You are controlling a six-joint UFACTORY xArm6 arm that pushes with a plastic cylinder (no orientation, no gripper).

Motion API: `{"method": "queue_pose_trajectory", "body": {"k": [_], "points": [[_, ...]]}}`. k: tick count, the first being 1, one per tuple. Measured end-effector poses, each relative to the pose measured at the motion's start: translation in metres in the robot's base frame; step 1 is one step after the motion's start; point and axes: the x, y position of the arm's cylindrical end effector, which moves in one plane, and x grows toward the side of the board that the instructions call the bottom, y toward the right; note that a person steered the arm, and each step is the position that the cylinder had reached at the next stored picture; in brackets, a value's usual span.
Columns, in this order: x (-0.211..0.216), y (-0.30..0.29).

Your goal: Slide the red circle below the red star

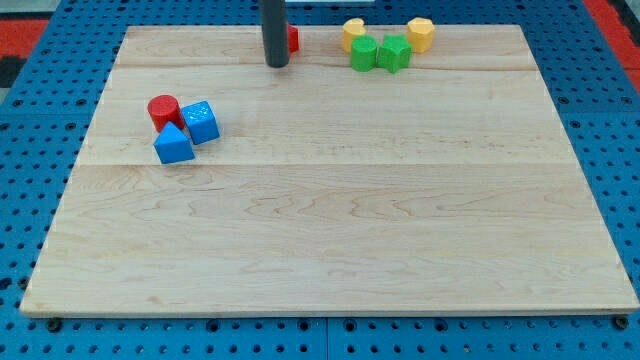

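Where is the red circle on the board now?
The red circle is in the upper part of the view's left, touching two blue blocks: a blue cube to its right and another blue block just below it. My tip is far off, near the view's top.

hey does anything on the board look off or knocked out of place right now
Nothing looks damaged or spilled. One oddity: the red star is mostly hidden behind my tip at the view's top. The red circle sits touching two blue blocks.

— What kind of place is it?
— It looks like a robotics lab. A wooden board (330, 230) lies on a blue pegboard bench (30, 170) with regular holes, and small coloured blocks are there for tests.
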Motion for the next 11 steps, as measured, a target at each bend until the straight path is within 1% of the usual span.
{"method": "queue_pose_trajectory", "body": {"k": [1,2,3,4,5,6,7,8,9,10,11], "points": [[0.011,-0.128],[0.052,-0.163],[0.102,-0.158],[0.11,-0.138],[0.11,-0.055],[0.08,-0.034],[0.034,-0.038],[0.054,-0.046],[0.063,-0.122],[0.021,-0.115],[0.008,-0.047]]}}
